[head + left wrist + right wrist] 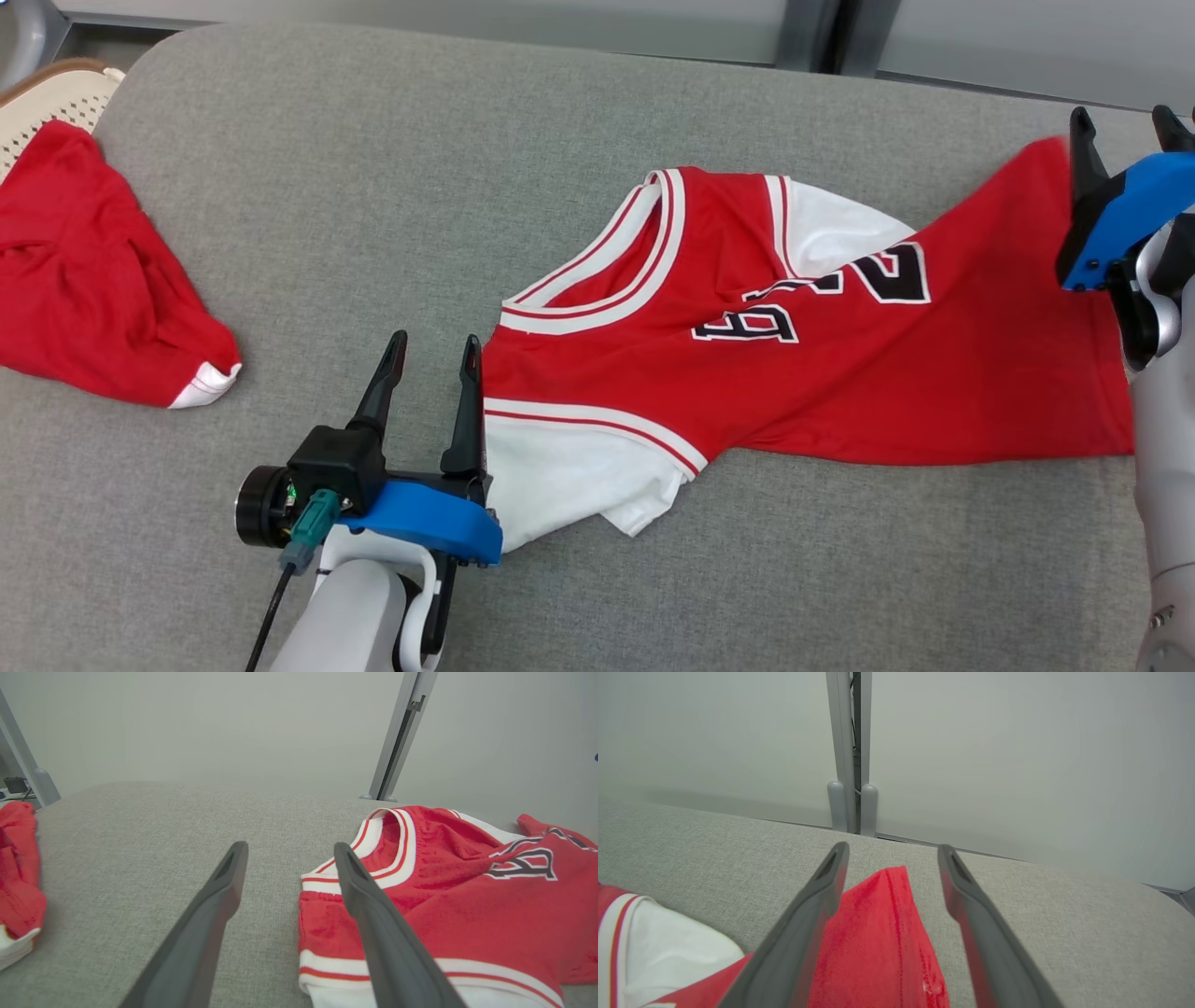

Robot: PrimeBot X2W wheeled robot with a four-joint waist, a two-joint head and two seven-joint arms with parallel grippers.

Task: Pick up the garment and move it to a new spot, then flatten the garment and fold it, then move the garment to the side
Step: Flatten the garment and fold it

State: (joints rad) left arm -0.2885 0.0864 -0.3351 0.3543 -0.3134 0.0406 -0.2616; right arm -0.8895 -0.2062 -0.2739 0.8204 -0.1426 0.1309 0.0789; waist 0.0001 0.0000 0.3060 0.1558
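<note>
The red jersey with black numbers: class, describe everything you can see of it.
The red jersey with black numbers looks like thin mesh fabric, with white-and-red striped trim at its neck and armholes and white sleeves. It lies spread but creased on the grey cloth surface, neck towards the robot's left; a fold hides part of the numbers. The open left gripper is at its shoulder edge; the open right gripper straddles its hem corner.

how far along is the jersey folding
Done: the red basketball jersey with white sleeves lies spread across the grey fabric surface, though creased over its number. Now: nothing gripped; open left hand at its shoulder, open right hand at its hem corner. Left: flattening, folding, moving aside.
</note>
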